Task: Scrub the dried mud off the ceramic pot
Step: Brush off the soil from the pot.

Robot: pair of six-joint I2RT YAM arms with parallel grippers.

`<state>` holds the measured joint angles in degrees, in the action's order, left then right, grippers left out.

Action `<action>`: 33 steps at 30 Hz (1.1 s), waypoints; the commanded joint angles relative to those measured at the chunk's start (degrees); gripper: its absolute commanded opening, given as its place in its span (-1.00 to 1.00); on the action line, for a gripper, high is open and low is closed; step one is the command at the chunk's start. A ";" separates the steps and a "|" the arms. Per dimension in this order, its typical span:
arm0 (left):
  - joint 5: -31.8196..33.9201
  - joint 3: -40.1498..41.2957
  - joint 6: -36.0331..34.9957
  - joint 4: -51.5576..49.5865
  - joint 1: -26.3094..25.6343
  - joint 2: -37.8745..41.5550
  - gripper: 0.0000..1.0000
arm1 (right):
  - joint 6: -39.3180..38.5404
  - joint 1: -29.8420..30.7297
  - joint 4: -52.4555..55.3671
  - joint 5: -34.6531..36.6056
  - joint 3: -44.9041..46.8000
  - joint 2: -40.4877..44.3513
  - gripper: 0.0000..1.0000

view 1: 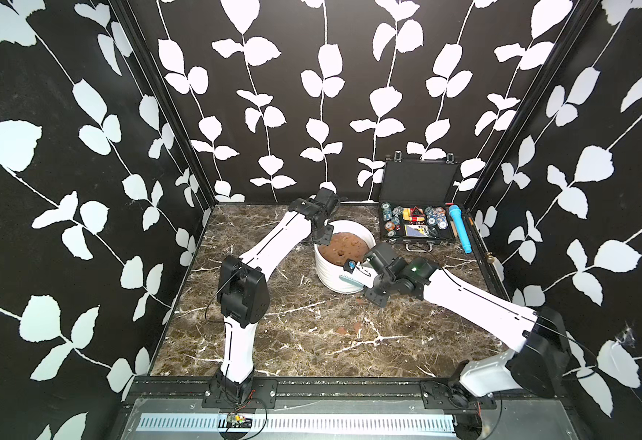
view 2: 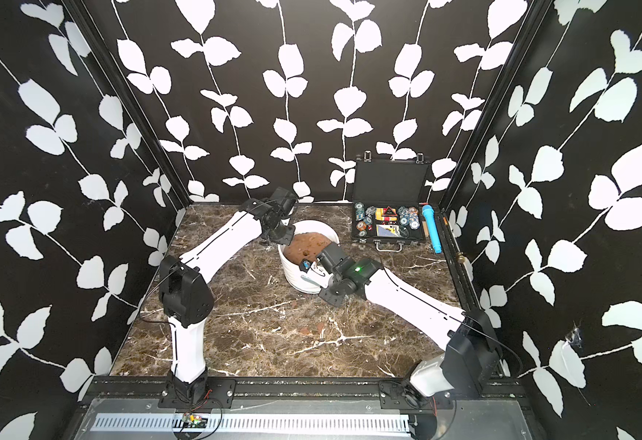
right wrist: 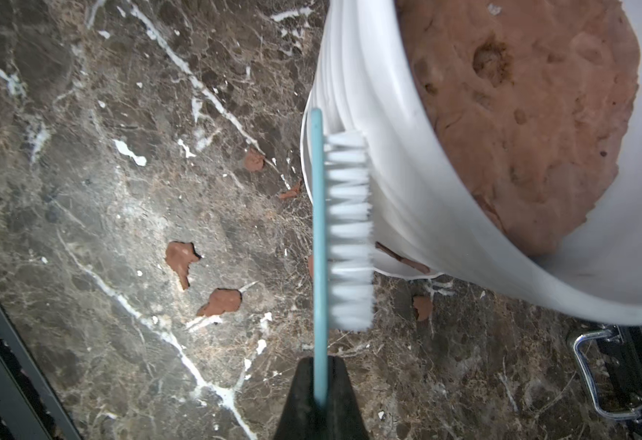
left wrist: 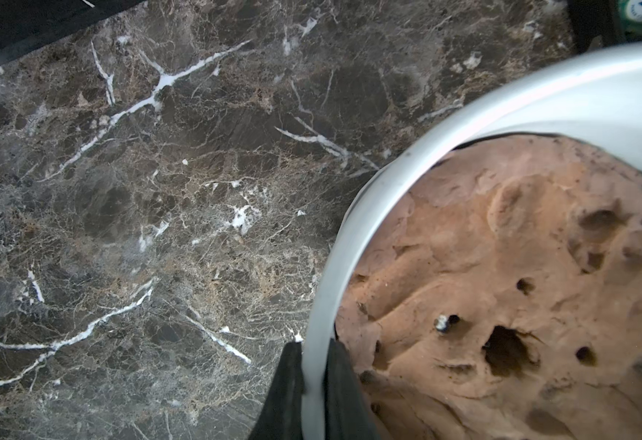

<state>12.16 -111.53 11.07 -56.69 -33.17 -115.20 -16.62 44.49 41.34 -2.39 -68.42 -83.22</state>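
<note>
- near: marble table (view 1: 273,343), with loose flakes of dried mud (right wrist: 222,301) lying near-side of the ceramic pot (view 1: 332,276), apart from its wall.
- right gripper (right wrist: 320,367): jaws pinched fully onto the thin blue handle of a brush (right wrist: 350,228). White bristles face the pot and touch the ribbed outer wall low on its near-right side.
- pot: mid-table, standing, filled by a domed brown mass (view 1: 344,247). One reddish strip of mud clings to the wall by the base, just beside the bristle tips in the right wrist view.
- left gripper (left wrist: 313,352): clamped on the far-left rim, one finger inside, one outside, bracing the pot.
- step, my read: scrubbing the lower wall. To do it well, use short strokes along the ribs with the bristles pressed flat on that strip, working down to the base. The thin handle could twist in the pinch, so go moderate on pressure. If the rim hold slips, the pot will likely skid.
- far right: open case (view 1: 418,224) of chips with a blue microphone (view 1: 460,228) just beside it. Neither is involved.
</note>
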 commanded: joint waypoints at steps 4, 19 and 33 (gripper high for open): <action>-2.38 2.72 -5.27 2.08 0.21 -1.28 -1.00 | -7.39 -3.65 -2.26 -0.28 -0.57 -2.55 -1.00; -4.02 -0.96 -10.21 1.92 1.29 -3.31 -1.00 | -10.75 -3.49 -5.79 -5.44 11.86 4.07 -1.00; -5.21 -6.38 -29.15 1.48 2.22 -6.98 -1.00 | -12.08 -3.64 -2.30 -4.99 9.23 8.55 -1.00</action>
<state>7.09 -117.25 -7.92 -53.17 -31.16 -119.83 -27.81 40.86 37.91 -7.51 -57.12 -74.85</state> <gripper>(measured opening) 0.110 0.063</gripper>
